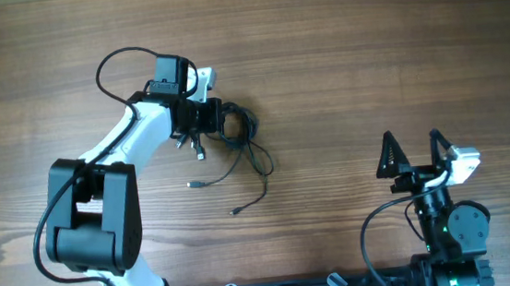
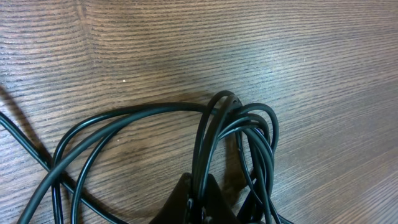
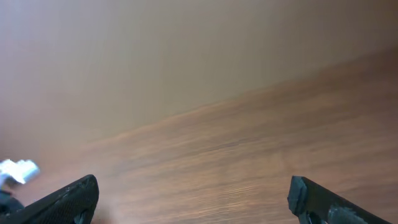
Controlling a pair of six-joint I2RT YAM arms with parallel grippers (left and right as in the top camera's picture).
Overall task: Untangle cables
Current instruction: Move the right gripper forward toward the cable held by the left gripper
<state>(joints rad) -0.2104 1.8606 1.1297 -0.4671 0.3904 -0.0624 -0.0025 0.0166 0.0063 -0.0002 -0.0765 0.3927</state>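
Observation:
The cables (image 1: 241,144) are thin black cords lying tangled in loops on the wooden table left of centre, with small plug ends trailing toward the front (image 1: 192,184). My left gripper (image 1: 221,120) is at the top of the tangle and is shut on some strands of it. In the left wrist view the cables (image 2: 239,124) loop out from between the closed fingers (image 2: 200,199). My right gripper (image 1: 413,152) is open and empty at the front right, far from the cables. Its two fingertips show apart in the right wrist view (image 3: 193,196).
The wooden table (image 1: 367,50) spreads around the tangle. A thicker black arm cable (image 1: 118,62) loops at the back left by the left wrist. The arm bases stand at the front edge.

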